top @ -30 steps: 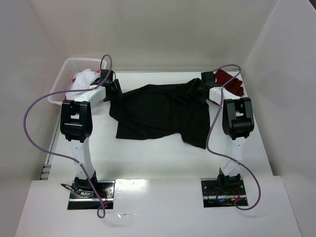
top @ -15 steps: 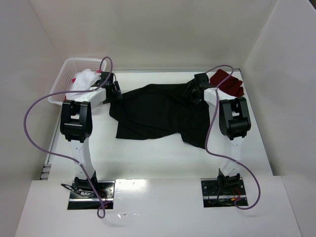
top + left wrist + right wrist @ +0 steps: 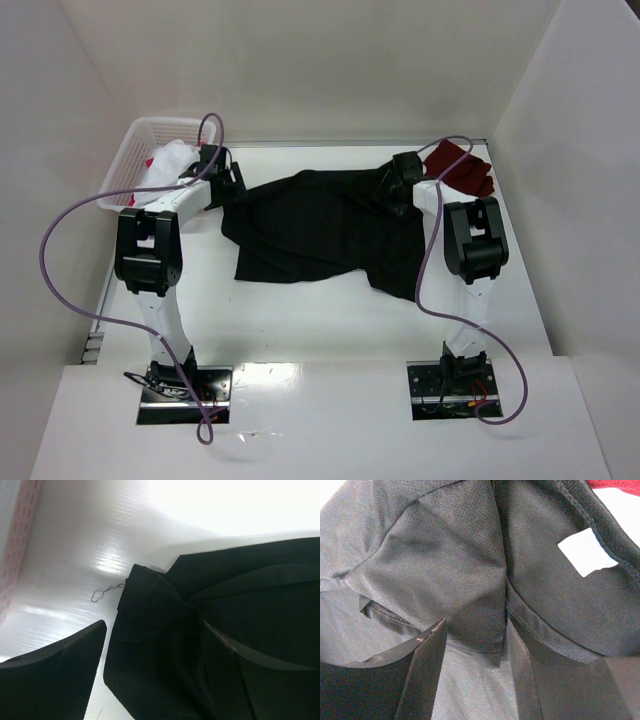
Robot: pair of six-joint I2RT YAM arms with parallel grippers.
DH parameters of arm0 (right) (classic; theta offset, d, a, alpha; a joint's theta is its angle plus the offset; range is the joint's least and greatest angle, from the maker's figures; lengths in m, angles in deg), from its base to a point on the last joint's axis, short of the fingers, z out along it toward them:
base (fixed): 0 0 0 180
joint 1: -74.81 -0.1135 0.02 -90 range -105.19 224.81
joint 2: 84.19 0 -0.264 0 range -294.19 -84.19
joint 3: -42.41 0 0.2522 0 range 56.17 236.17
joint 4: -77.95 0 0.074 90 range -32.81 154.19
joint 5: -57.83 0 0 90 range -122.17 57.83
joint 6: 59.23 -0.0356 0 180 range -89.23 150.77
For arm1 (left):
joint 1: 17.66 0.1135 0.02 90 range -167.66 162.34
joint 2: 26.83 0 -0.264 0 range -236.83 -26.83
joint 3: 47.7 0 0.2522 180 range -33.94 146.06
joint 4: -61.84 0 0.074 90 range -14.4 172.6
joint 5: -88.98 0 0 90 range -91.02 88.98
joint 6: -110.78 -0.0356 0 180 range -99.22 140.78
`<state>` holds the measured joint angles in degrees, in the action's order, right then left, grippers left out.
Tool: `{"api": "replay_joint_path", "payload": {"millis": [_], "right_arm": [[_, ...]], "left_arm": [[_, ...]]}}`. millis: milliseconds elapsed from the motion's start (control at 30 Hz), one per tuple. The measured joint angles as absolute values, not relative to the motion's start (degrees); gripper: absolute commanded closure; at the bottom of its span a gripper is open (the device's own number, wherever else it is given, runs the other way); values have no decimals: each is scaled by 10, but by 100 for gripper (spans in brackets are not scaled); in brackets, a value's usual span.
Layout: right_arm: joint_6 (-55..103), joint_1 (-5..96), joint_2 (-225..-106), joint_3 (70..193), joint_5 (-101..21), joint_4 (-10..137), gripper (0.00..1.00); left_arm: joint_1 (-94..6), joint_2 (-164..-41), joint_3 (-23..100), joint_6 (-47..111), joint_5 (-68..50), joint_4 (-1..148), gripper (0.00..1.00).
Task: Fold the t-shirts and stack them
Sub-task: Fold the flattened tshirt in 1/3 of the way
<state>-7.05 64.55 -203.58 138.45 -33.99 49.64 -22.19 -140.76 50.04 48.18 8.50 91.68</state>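
I see the black short-sleeved cloth t-shirt [image 3: 320,225] lying spread out across the middle of the white bench [image 3: 300,320]. My left claw [image 3: 155,630] is at the shirt's left edge, spread wide, with a folded corner of the cloth between its fingers. My right claw [image 3: 476,627] is at the shirt's upper right, near the small white neck label [image 3: 585,552]. A fold of cloth fills its gap, and I cannot tell whether it is pinched. A dark maroon cloth t-shirt [image 3: 465,168] lies at upper right, and a white plastic lattice basket [image 3: 120,168] stands at upper left.

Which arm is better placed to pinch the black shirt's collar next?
Right, probably. The right claw, closing, straddles a fold of the black shirt beside its neck label; the left claw is at the opposite edge.
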Motion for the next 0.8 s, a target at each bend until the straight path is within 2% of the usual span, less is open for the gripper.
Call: {"api": "replay_joint_path", "payload": {"millis": [67,233,333,400,567,733,800], "right_arm": [[-70,645,-2036,1382,-338,498,49],[-70,644,-2036,1378,-336,496,76],[-72,644,-2036,1374,-336,495,85],[-72,644,-2036,1374,-336,495,96],[-73,643,-2036,1374,-325,494,100],[-73,642,-2024,1374,-312,485,100],[-73,642,-2014,1375,-309,484,100]], "left_arm": [[-222,-1408,498,482,82,916,16],[-222,-1408,493,482,78,917,16],[-222,-1408,493,482,76,917,16],[-222,-1408,493,482,76,917,19],[-222,-1409,491,484,77,914,29],[-222,-1414,490,487,76,907,37],[-222,-1419,491,492,77,902,43]]}}
